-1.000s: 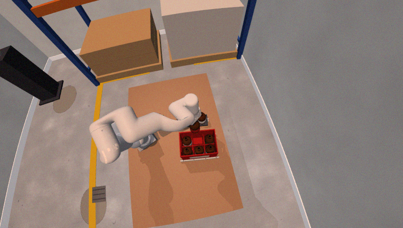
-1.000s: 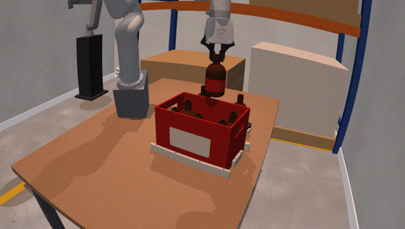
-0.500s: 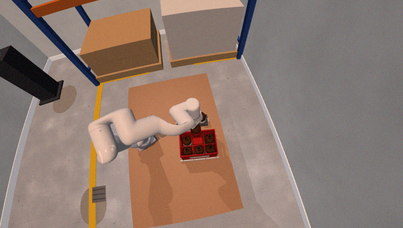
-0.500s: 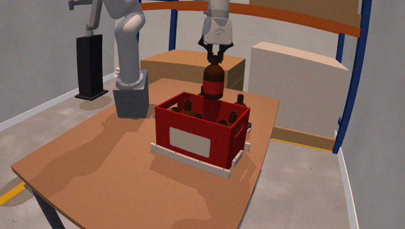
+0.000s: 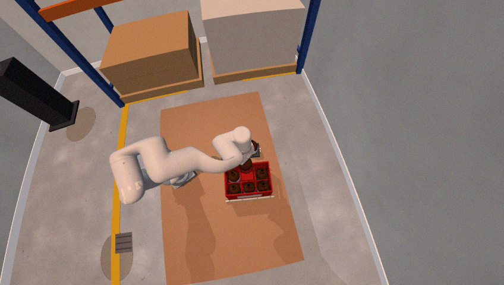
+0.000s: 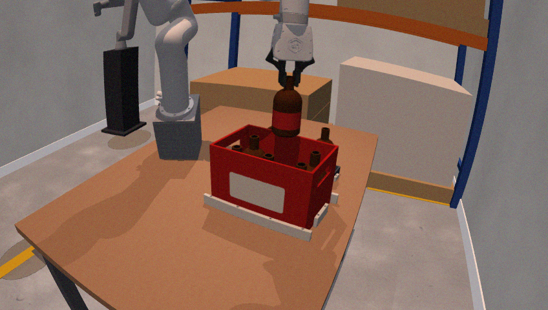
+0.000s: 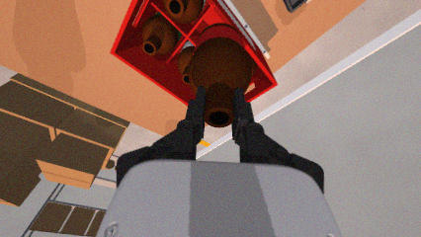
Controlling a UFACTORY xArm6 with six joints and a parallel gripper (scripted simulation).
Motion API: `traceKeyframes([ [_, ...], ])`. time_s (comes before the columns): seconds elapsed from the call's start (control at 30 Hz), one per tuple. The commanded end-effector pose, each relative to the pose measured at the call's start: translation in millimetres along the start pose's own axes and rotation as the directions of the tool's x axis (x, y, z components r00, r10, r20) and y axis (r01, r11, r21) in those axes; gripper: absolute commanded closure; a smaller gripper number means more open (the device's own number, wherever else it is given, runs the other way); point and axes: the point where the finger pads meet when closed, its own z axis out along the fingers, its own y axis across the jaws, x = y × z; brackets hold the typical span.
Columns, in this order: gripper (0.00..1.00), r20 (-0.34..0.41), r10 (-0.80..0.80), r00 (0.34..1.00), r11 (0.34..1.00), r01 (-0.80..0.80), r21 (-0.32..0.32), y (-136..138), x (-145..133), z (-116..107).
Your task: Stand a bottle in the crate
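Hand (image 6: 289, 78) (image 7: 218, 99) pinching neck of red-labelled bottle (image 5: 245, 165) (image 6: 286, 113) (image 7: 220, 64); bottle near upright, raised at the red crate (image 5: 248, 196) (image 6: 261, 186) (image 7: 148, 70). Five bottles stand in crate cells; middle cell of tray-side row unfilled. Crate rests on worktop (image 5: 198, 229) (image 6: 161, 237) (image 7: 44, 39).

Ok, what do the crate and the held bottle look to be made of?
The crate: probably moulded plastic, with thin, evenly red walls and cut-out handholds. The held bottle: perhaps brown glass, smooth, though it looks nearly opaque.
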Motion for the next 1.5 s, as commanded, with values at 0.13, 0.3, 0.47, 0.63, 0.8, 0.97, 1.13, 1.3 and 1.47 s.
traceKeyframes([
  [0.13,1.00,0.001,0.001,1.000,1.000,-0.001,-0.004,-2.1,-5.5,-1.4],
  [0.3,1.00,0.001,0.001,1.000,1.000,-0.001,-0.004,-4.1,-8.5,-1.4],
  [0.47,1.00,0.001,0.001,1.000,1.000,-0.001,-0.004,-5.4,-10.6,-1.4],
  [0.63,1.00,0.001,0.001,1.000,1.000,-0.001,-0.004,-6.0,-11.5,-1.4],
  [0.8,1.00,0.001,0.001,1.000,1.000,-0.001,-0.004,-6.7,-12.4,-1.4],
  [0.97,1.00,0.001,0.001,1.000,1.000,-0.001,-0.004,-6.9,-12.8,-1.4],
  [1.13,1.00,0.001,0.001,1.000,1.000,-0.001,-0.004,-7.0,-12.9,-1.4],
  [1.3,1.00,0.001,0.001,1.000,1.000,-0.001,-0.004,-7.0,-12.9,-1.4],
  [1.47,1.00,0.001,0.001,1.000,1.000,-0.001,-0.004,-7.0,-12.9,-1.4],
])
